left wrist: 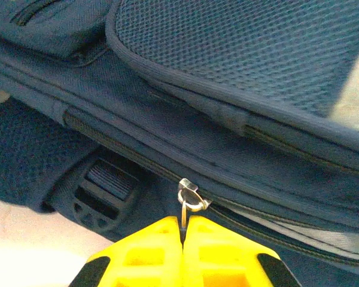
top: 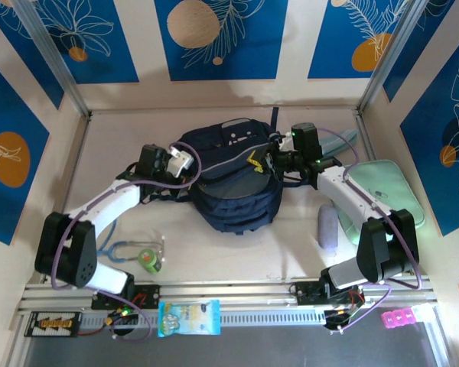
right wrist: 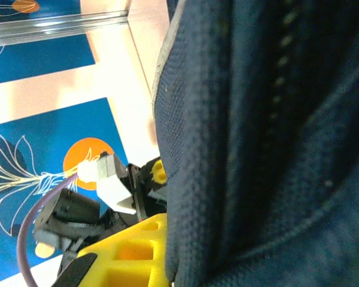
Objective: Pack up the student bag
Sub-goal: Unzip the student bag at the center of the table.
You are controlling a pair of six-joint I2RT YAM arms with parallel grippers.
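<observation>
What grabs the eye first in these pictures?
A big navy student bag sits dead centre in the overhead view. The left gripper pinches its metal zipper pull between bright yellow fingers, while the right gripper grips the bag's opposite side.

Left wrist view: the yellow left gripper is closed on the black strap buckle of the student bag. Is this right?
No. The left gripper is closed on the metal zipper pull of the student bag, not the buckle, as the left wrist view shows.

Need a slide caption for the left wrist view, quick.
Left gripper pinching the metal zipper pull on the navy student bag.
</observation>
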